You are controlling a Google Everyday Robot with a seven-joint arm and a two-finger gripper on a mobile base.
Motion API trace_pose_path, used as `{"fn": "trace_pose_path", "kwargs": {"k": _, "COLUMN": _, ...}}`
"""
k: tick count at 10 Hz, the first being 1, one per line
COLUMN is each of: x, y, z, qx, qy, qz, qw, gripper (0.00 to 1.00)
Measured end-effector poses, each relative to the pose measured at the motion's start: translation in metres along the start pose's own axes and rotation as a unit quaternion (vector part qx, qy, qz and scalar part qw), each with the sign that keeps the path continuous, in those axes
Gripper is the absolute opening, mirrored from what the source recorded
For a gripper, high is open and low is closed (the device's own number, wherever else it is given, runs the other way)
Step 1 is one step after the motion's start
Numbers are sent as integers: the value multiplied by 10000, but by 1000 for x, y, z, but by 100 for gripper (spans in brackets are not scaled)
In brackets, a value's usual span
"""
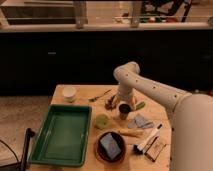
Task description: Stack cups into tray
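The green tray [62, 135] lies on the left of the wooden table [82, 93], with nothing in it. The white cup [69, 93] stands behind the tray near the table's far left corner. The pale green cup [102, 121] stands just right of the tray. The dark grey cup [124, 110] stands upright in the middle of the table. My gripper [120, 102] is right above the dark cup, at its rim, with the white arm reaching down from the right.
A dark-red bowl [111, 147] with a blue sponge sits at the table's front. A blue cloth [140, 121], a yellowish stick [131, 132], a brush [149, 139], a fork [100, 96] and a small box [155, 149] lie around the arm.
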Motion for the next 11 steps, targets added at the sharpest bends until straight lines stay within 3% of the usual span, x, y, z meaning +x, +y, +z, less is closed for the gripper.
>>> {"fn": "trace_pose_path", "kwargs": {"k": 6, "x": 8, "y": 7, "z": 15, "qx": 91, "qy": -339, "qz": 134, "qw": 9993, "gripper": 80}}
{"fn": "trace_pose_path", "kwargs": {"k": 7, "x": 8, "y": 7, "z": 17, "qx": 107, "qy": -374, "qz": 140, "qw": 9991, "gripper": 75}}
{"fn": "trace_pose_path", "kwargs": {"k": 11, "x": 5, "y": 12, "z": 18, "qx": 149, "qy": -413, "qz": 152, "qw": 9989, "gripper": 36}}
